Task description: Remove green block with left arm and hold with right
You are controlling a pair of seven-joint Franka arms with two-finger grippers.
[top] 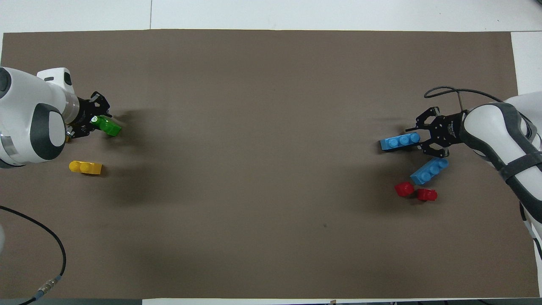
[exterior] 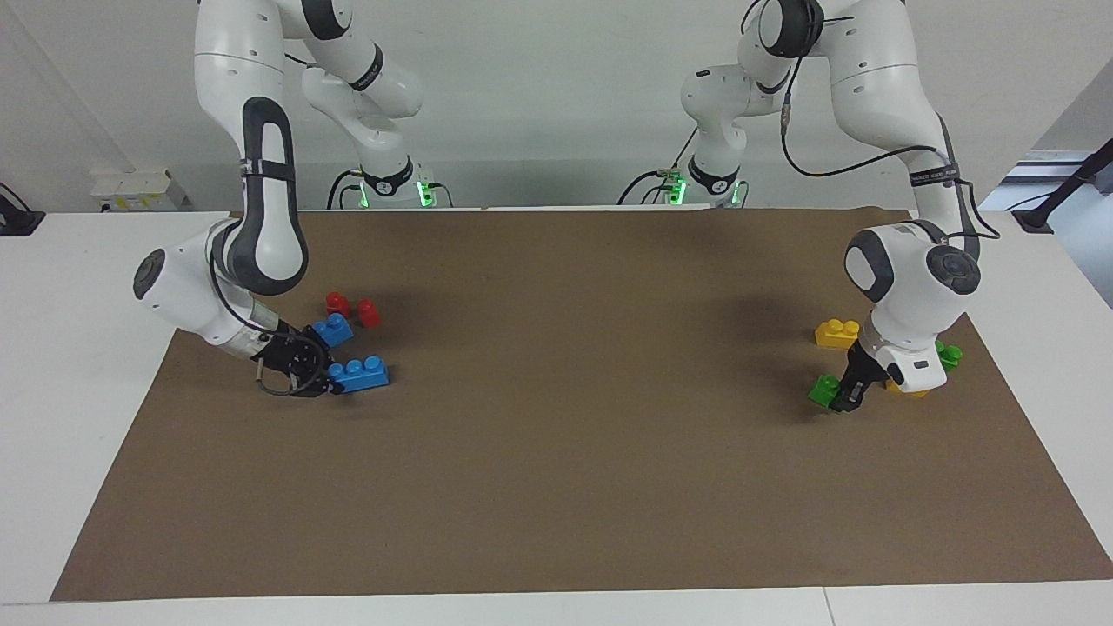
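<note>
My left gripper (exterior: 842,396) (top: 98,120) is low over the mat at the left arm's end, open, with one end of a green two-stud brick (exterior: 823,389) (top: 109,126) between its tips. That brick rests on the mat. A second green brick (exterior: 948,355), a shade brighter, peeks out beside the left wrist and looks like the green block. It is mostly hidden, and fully hidden in the overhead view. My right gripper (exterior: 329,376) (top: 419,134) is open around the end of a blue three-stud brick (exterior: 361,376) (top: 400,141) at the right arm's end.
A yellow brick (exterior: 836,333) (top: 86,167) lies nearer the robots than the left gripper, and another yellow one (exterior: 904,391) shows under the left hand. A second blue brick (exterior: 333,330) (top: 430,171) and two red bricks (exterior: 337,303) (top: 404,189) lie by the right gripper.
</note>
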